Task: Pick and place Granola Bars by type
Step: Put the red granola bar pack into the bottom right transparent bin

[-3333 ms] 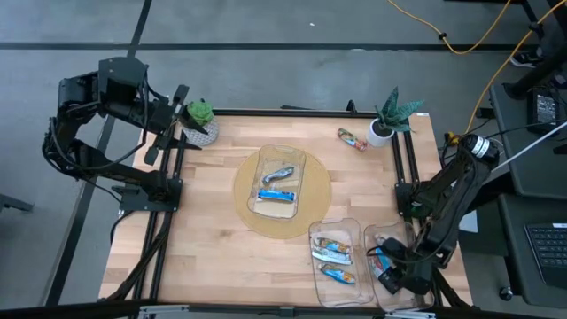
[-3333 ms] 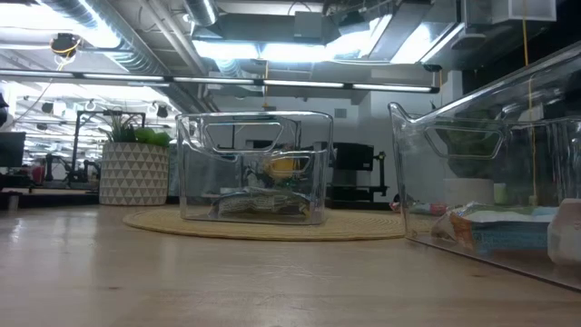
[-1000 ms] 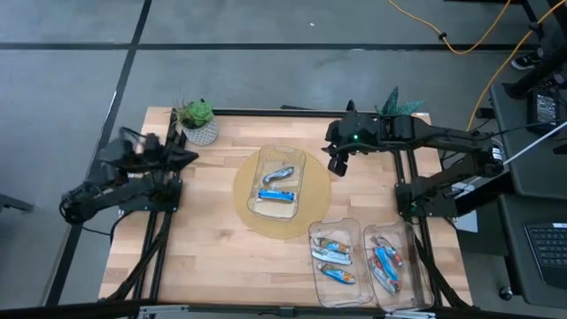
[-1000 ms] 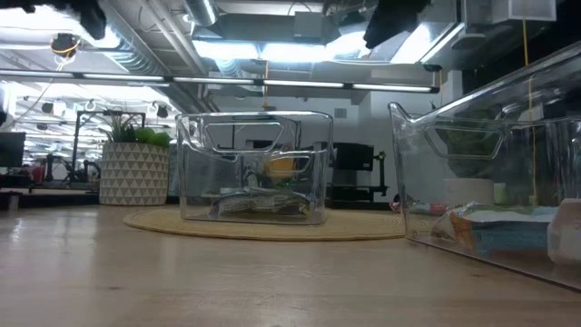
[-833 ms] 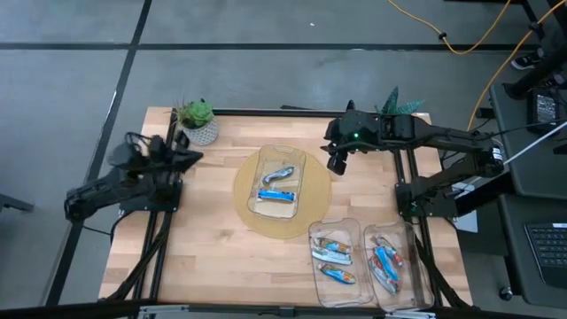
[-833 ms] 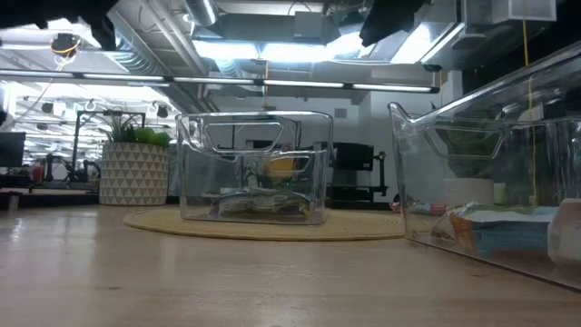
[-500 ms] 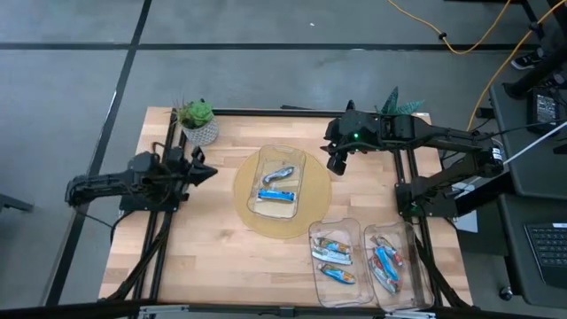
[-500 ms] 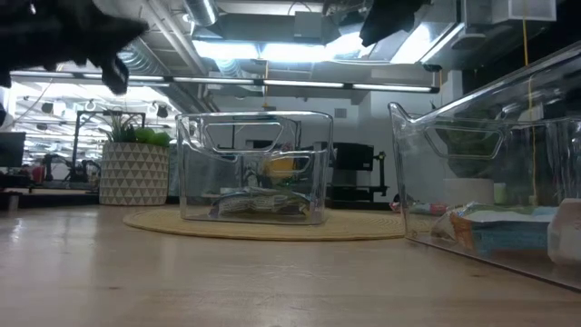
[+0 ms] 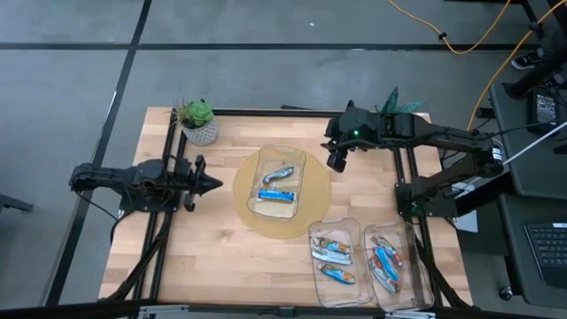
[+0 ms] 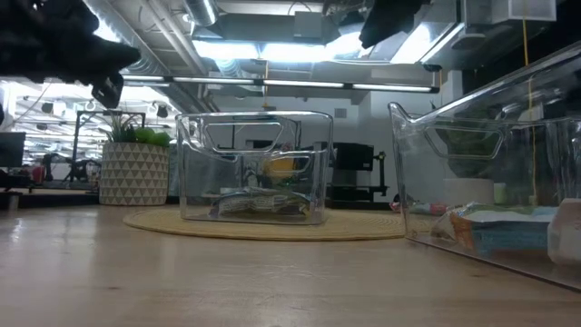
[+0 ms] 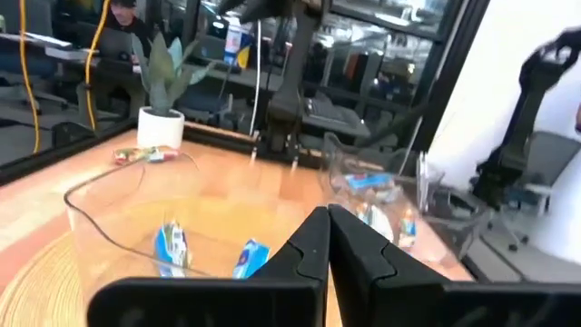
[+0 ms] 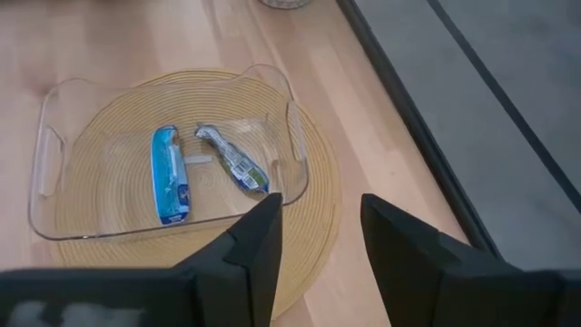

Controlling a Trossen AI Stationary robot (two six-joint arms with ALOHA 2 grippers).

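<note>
Mostly binned already: both near bins hold a mix of multicoloured and blue bars. Two bars [image 9: 276,184] remain in the centre tray [image 9: 262,159]. Left gripper [image 9: 213,184], jaws pressed together, points at it; right gripper [image 9: 335,163] hovers spread, empty.

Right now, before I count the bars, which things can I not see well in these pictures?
- Loose bar by the white pot: missing in the high view, where the right arm covers that spot; only the left wrist view shows it.
- Bars in the nearest bin: low view, cut off by the picture's edge and blurred behind the clear wall.
- Wrapper print: too small to read in every view.
</note>
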